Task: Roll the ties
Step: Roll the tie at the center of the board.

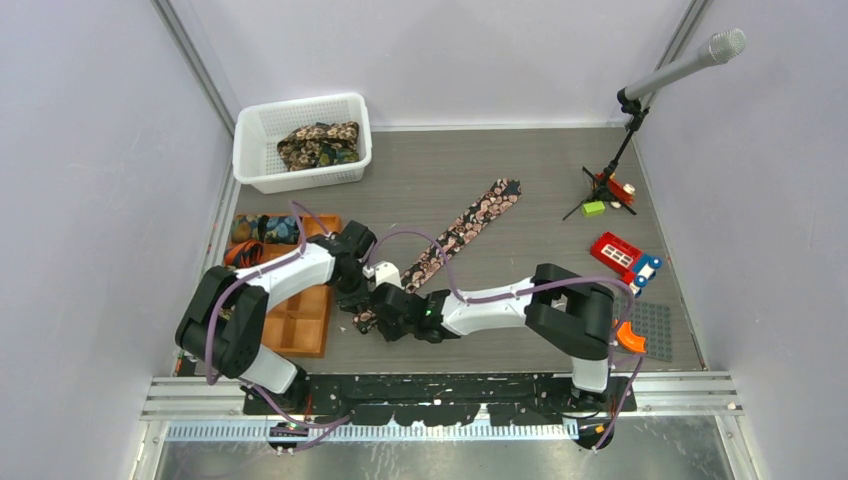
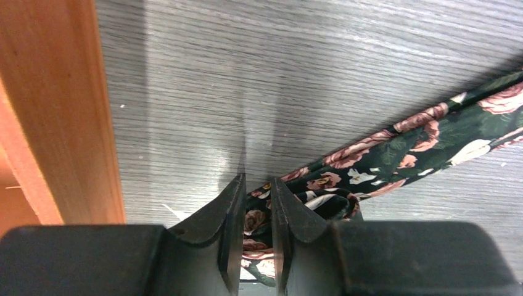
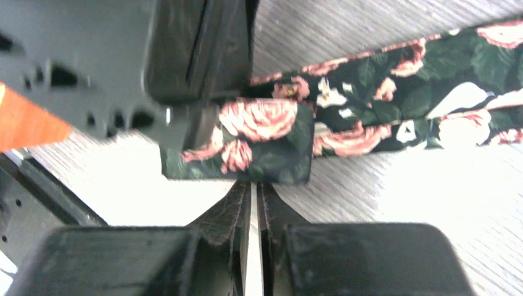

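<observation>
Open grey desk [image 1: 520, 170] toward 12 and 2 o'clock, hemmed at 3 o'clock by a microphone stand [image 1: 612, 175] and a red toy [image 1: 618, 255], and at 9 o'clock by the orange tray [image 1: 300, 325] wall, just beside the left tool [image 2: 258, 180]. Pinching the rolled near end of the black floral tie [image 1: 470, 225] there, with the right tool [image 3: 251, 185] pressed together, tips against the same roll — rest of the tie laid flat from centre out toward 1 o'clock. Brown-gold paisley ties [image 1: 318, 145] heaped in the white basket [image 1: 300, 180] at 11 o'clock — rolled ties [image 1: 265, 228] in the tray's far compartments.
</observation>
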Tool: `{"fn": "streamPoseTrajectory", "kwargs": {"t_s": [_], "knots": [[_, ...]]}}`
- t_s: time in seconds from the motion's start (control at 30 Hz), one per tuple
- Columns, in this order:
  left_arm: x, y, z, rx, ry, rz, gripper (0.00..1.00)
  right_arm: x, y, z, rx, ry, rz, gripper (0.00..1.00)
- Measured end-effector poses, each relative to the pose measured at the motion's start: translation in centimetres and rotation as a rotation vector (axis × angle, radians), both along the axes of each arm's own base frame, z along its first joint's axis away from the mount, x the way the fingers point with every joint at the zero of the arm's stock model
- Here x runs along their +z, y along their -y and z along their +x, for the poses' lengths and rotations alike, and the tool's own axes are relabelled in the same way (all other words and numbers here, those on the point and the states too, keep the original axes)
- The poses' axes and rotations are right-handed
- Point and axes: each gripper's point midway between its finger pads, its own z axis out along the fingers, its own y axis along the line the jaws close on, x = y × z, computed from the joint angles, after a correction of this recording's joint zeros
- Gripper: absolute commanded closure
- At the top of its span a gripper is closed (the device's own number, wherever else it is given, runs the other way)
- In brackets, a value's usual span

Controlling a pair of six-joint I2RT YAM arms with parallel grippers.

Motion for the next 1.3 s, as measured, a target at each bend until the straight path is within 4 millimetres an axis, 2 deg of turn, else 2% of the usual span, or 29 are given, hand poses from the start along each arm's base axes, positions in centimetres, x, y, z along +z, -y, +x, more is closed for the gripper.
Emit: {"fn": "streamPoseTrajectory", "kwargs": {"t_s": [0.17, 0.33, 0.47, 0.57, 0.73, 0.87, 1.07, 1.3], "knots": [[0.2, -0.9, 0.2, -0.008, -0.002, 0.062, 0.69, 0.9, 1.6, -1.2, 0.052, -0.005, -0.032, 0.8], [1.0, -1.6, 0.9, -0.008, 0.02, 0.109, 0.59, 3.9, 1.7, -1.9, 0.096, 0.0, 0.011, 0.77], [2.2, -2.2, 1.3, 0.002, 0.054, 0.132, 0.52, 6.0, 1.7, -1.8, 0.109, -0.005, 0.06, 0.74], [3.8, -2.8, 1.4, 0.016, 0.098, 0.136, 0.47, 6.6, 2.0, -1.0, 0.103, -0.028, 0.082, 0.71], [7.1, -3.1, 1.3, 0.041, 0.209, 0.083, 0.43, 6.6, 2.7, 0.6, 0.076, -0.095, 0.1, 0.7], [8.8, -3.3, 0.1, 0.063, 0.276, 0.017, 0.41, 7.0, 2.1, 2.0, 0.071, -0.137, 0.13, 0.67], [8.5, -3.4, -2.6, 0.069, 0.281, -0.061, 0.39, 6.0, 1.2, 2.9, 0.088, -0.2, 0.137, 0.64], [7.3, -2.8, -4.6, 0.085, 0.255, -0.146, 0.39, 3.7, 1.4, 2.9, 0.103, -0.272, 0.095, 0.64]]}}
